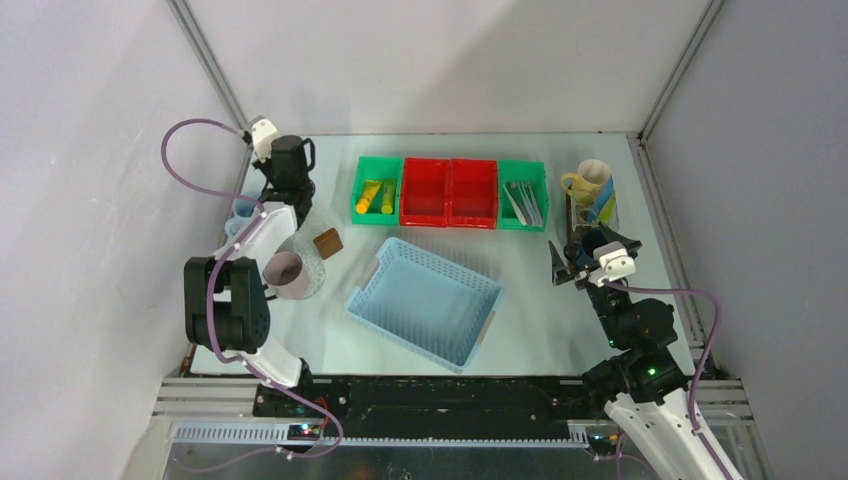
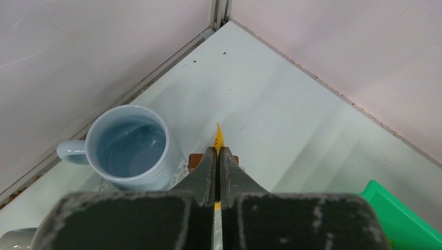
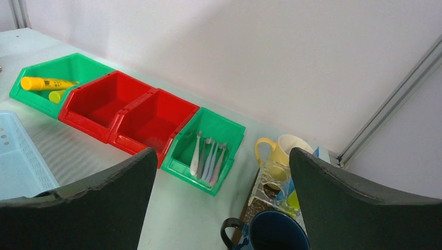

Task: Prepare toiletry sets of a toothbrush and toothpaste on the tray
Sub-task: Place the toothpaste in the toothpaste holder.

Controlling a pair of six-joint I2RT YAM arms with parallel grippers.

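Left claw (image 2: 217, 151) is clamped fully shut on a yellow tube (image 2: 218, 136). Only its thin flat edge pokes out past the tips; the rest is hidden under me, so can't tell how it hangs. Pale blue mug (image 2: 127, 146) sits lower left in my wrist view, just beside the tips, empty, close to the wall corner. Brown edge (image 2: 194, 160) shows right behind the tips; can't tell what it is. Right claw (image 3: 221, 156) hangs wide open w/ nothing in it, near the tray (image 3: 252, 194) at lower right of its view, w/ cream mug (image 3: 281, 153) and dark blue mug (image 3: 276, 232) there. Risks, as I judge: grip is on a slim edge only, so the tube could pivot or slip out if I swing fast. B/c I can't see the tube's body, I may release off-centre & it lands on the desk (image 2: 271, 104) beside the mug, or catches the rim & tips it. Going low also risks the claw knocking the mug's wall.
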